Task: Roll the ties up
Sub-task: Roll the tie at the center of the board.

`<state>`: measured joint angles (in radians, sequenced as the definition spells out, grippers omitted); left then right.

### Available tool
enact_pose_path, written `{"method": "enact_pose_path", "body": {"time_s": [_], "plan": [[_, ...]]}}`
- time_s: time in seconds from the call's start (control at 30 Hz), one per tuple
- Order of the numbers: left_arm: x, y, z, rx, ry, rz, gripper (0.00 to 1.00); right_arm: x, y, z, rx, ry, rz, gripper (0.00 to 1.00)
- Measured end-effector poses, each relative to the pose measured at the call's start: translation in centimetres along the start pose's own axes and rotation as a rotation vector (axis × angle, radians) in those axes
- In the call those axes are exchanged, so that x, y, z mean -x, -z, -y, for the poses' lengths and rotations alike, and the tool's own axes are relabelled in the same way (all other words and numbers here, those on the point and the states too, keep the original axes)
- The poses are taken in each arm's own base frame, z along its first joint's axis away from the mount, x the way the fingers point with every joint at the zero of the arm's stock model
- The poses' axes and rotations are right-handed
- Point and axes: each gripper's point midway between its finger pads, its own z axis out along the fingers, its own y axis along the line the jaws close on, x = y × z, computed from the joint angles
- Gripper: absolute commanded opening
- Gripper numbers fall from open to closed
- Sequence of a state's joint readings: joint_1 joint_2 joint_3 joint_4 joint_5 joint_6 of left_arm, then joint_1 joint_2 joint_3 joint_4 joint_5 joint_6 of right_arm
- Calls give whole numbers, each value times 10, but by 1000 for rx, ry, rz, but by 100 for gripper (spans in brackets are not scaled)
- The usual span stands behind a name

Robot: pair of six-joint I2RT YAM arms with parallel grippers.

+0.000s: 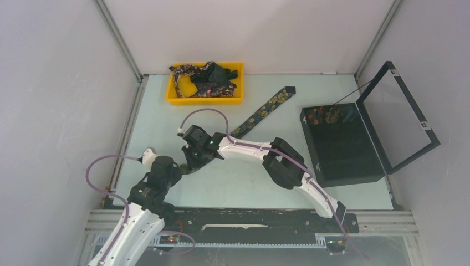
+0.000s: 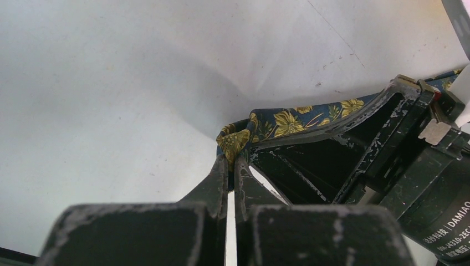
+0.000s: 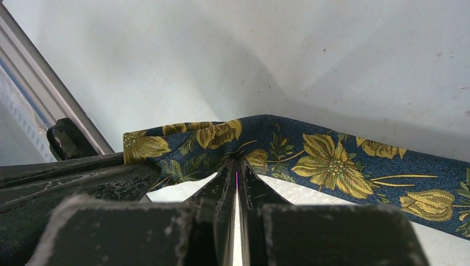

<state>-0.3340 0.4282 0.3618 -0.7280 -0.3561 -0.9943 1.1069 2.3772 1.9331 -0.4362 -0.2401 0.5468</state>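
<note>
A dark navy tie (image 1: 265,111) with gold flowers stretches diagonally across the table, its far end near the black box. My right gripper (image 3: 236,162) is shut, pinching the edge of this tie (image 3: 332,160) a short way from its near end. My left gripper (image 2: 233,159) is shut on the very tip of the same tie (image 2: 277,122), just left of the right gripper's fingers (image 2: 354,144). In the top view both grippers (image 1: 188,163) meet over the table's left middle, hiding the tie's near end. More ties (image 1: 205,80) lie heaped in the yellow tray.
The yellow tray (image 1: 172,95) stands at the back left. A black hinged box (image 1: 354,166) with its lid up sits at the right, something patterned in its far corner. The frame rail (image 3: 39,77) runs close along the left edge of the table.
</note>
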Motion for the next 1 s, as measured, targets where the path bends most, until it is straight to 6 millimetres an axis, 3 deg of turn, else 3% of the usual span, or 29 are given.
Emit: {"method": "enact_pose_path", "body": {"time_s": [0.47,0.73,1.0], "plan": [[-1,1,-2,5,-2,-3,0,13,3,19,-42,-22,32,5],[-1,1,-2,5,-2,-3,0,24,6,15,-31,-19,58,5],[2,3,0,-2,1,3,0,5,-12,7,-11,-5,12,5]]}}
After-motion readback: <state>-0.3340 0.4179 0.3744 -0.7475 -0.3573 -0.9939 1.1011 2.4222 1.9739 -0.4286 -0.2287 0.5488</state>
